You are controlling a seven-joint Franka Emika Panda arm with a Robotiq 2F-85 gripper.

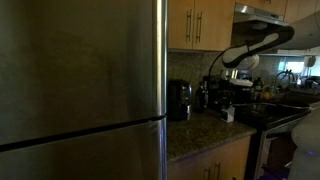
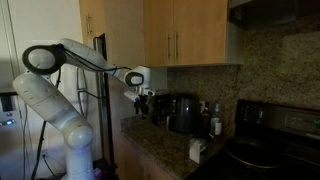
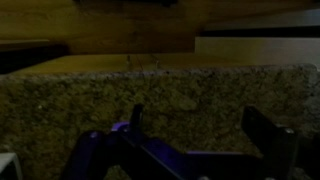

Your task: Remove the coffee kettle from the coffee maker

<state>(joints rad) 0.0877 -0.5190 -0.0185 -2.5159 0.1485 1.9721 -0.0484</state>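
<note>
The dark coffee kettle (image 2: 181, 122) sat low in the black drip coffee maker (image 2: 183, 102). The two were so dark that you could not separate their outlines. Both stood on the speckled granite table (image 2: 160, 150), against the wall and just beside your claw (image 2: 146, 102), on its far side from the arm. The claw hung above the table edge, apart from the machine. In the wrist view its fingers (image 3: 265, 130) were spread with nothing between them, and only granite showed ahead, so the kettle was not yet lined up. To do this step well, you needed to turn the claw toward the machine and find the handle. You should close on it squarely, then draw the kettle straight out and level.
</note>
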